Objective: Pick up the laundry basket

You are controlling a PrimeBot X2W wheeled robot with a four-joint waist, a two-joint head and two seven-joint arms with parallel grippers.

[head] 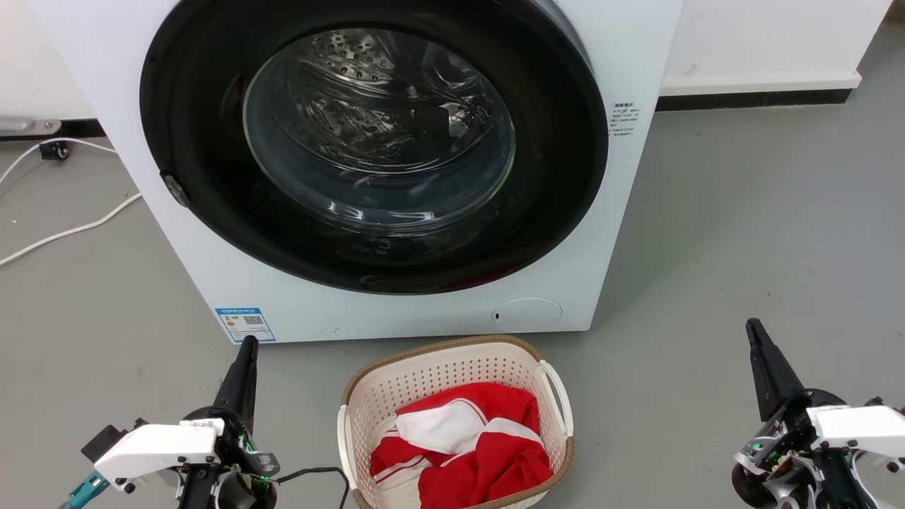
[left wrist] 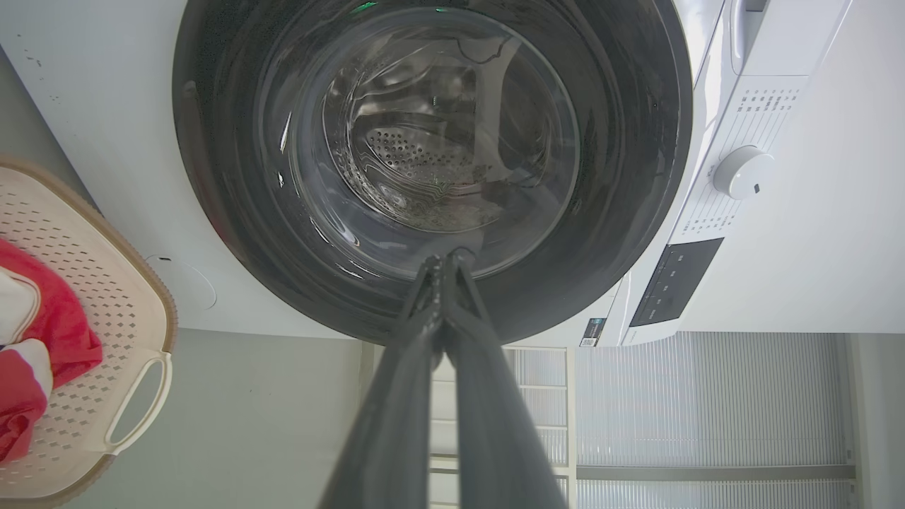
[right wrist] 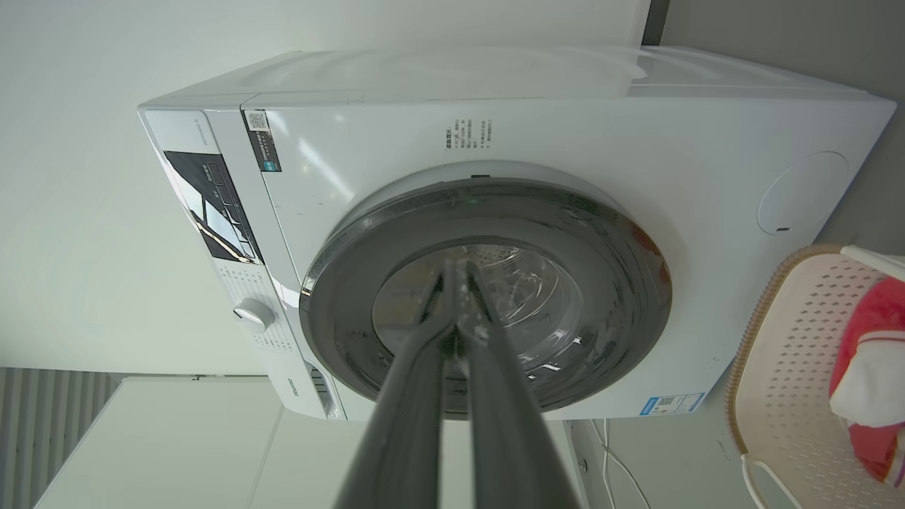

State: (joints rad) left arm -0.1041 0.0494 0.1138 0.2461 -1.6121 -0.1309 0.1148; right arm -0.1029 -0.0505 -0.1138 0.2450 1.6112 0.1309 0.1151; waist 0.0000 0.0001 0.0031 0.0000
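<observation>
Washing machine (head: 396,311): white front-loader, smooth glossy casing. Its round door (head: 375,141) has a wide black ring around a bulging clear glass bowl. The steel drum (head: 368,92) behind the glass is perforated and ribbed.

Floor (head: 742,233): flat grey, matte.

Laundry basket (head: 424,382): stands on the floor just in front of the washing machine, slightly right of its middle. Cream plastic, rounded-rectangular, walls pierced with rows of small holes, brown woven-look rim. A white loop handle (head: 558,396) sits on each short side. A crumpled red and white garment (head: 481,452) lies inside, soft cloth with thin stripes.

Left hand (head: 247,346): in front of the washing machine's lower left corner, apart from the basket. In the left wrist view its two long dark fingers (left wrist: 396,396) are pressed together at the tips. Grips nothing, touches nothing.

Right hand (head: 754,329): out past the washing machine's right side, well apart from the basket. In the right wrist view its fingers (right wrist: 417,396) are closed to a bare sliver. Holds nothing.

White cable (head: 71,230): trails on the floor left of the washing machine.

Small parts on the washing machine:
- A dark glossy control panel (left wrist: 675,279) and a white round knob (left wrist: 741,172) are near the top of the front.
- A round flap (head: 527,313) is at the lower right of the front.
- A blue label (head: 244,323) with a QR code is at the lower left; the text is too small to read.
- A sticker (head: 624,118) of fine print is right of the door, unreadable.
</observation>
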